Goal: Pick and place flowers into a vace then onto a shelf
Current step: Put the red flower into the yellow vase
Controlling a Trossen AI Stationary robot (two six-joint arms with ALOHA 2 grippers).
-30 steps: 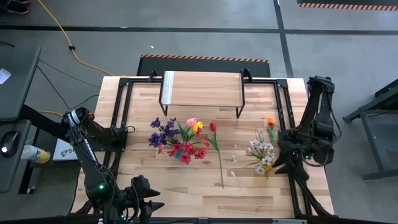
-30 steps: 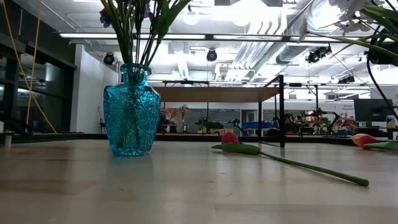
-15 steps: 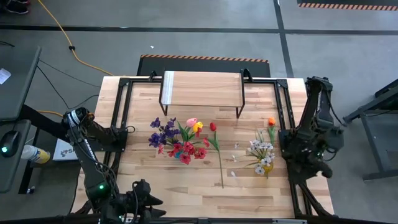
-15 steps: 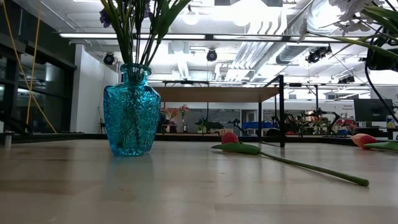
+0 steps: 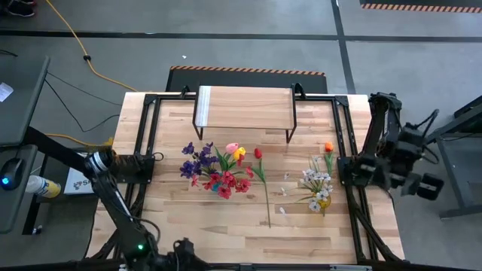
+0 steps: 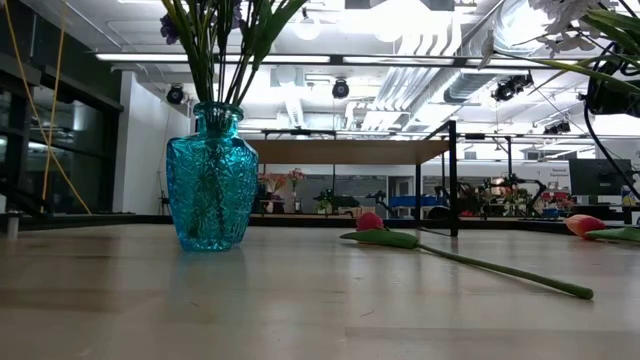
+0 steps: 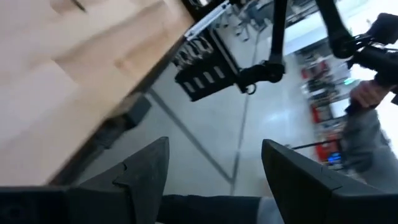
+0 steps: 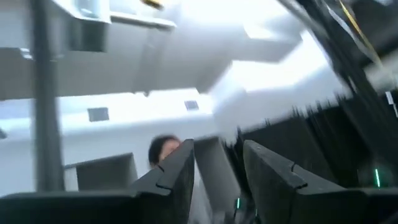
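We see the wooden worktop (image 5: pixel 188 218) from above with the shelf (image 5: pixel 245 108) standing at its far edge, a white strip at its left end, and nothing resting on it. Most of the flowers (image 5: pixel 215 169) are gathered in a bunch near the middle of the worktop, purple, red, pink and yellow blooms spreading over the blue glass vase (image 6: pixel 211 180), which stands upright in the low view with green stems rising out of its neck. A single red tulip (image 5: pixel 258 153) lies flat just beside that bunch, its long stem running toward the near edge. Farther to the right a spray of small white blooms (image 5: pixel 316 184) stands upright and an orange flower (image 5: pixel 328 148) lies flat, well apart from the vase. The left gripper (image 7: pixel 214 171) hangs off the near left corner of the worktop; in its wrist view we see its two dark fingers (image 7: pixel 146 168) spread apart with only the floor between them. The right gripper (image 8: pixel 217 165) is out past the right edge of the worktop, pointing up toward the ceiling; its fingers (image 8: pixel 177 171) stand a little apart and we see nothing between them.
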